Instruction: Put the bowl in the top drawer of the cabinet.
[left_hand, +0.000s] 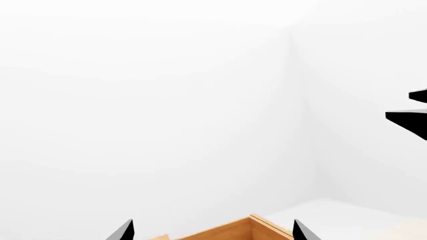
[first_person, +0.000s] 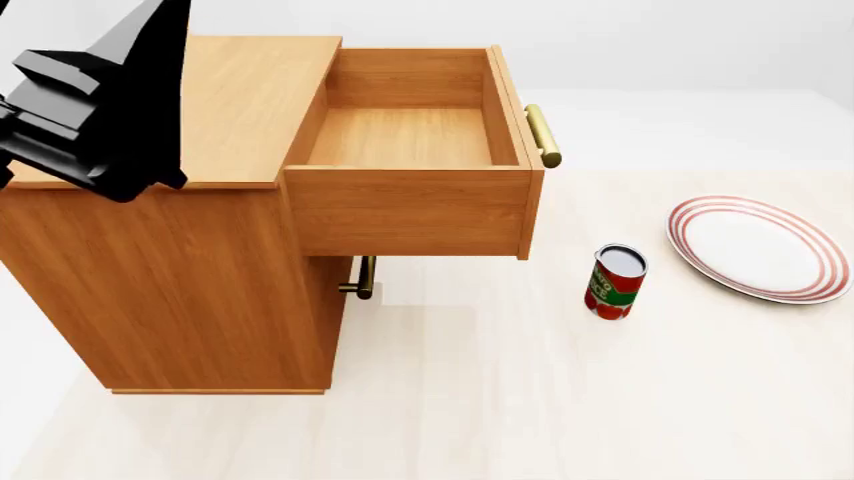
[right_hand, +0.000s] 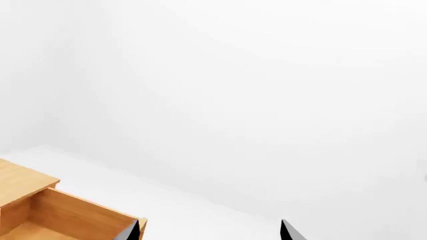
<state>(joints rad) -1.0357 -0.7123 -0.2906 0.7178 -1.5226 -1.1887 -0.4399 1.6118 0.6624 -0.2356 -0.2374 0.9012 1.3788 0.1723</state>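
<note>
1. Standing on the pale desk (first_person: 507, 400) nearest the camera is the wooden cabinet (first_person: 174, 280), its flat top bare.
2. The lower drawer is closed, and only part of its small brass handle (first_person: 360, 277) shows under the open drawer above it.
3. The top drawer (first_person: 414, 205) is pulled well out toward the right of the head view, with nothing inside it; its brass bar handle (first_person: 543, 135) runs along the front panel.
4. A red-labelled can (first_person: 615, 282) stands upright on the desk just right of the open drawer.
5. The white bowl (first_person: 758, 247) with red rim rings lies further right, apart from the can.
6. The bowl shows at the right of the head view.
7. A black arm (first_person: 100, 95) fills the upper left of the head view, over the cabinet's top.
8. The left claw (left_hand: 212, 231) shows 2 black fingertips set apart, nothing between them, above a corner of the drawer.
9. The right claw (right_hand: 210, 231) is likewise spread with nothing in it, above the drawer's far corner and white floor.
</note>
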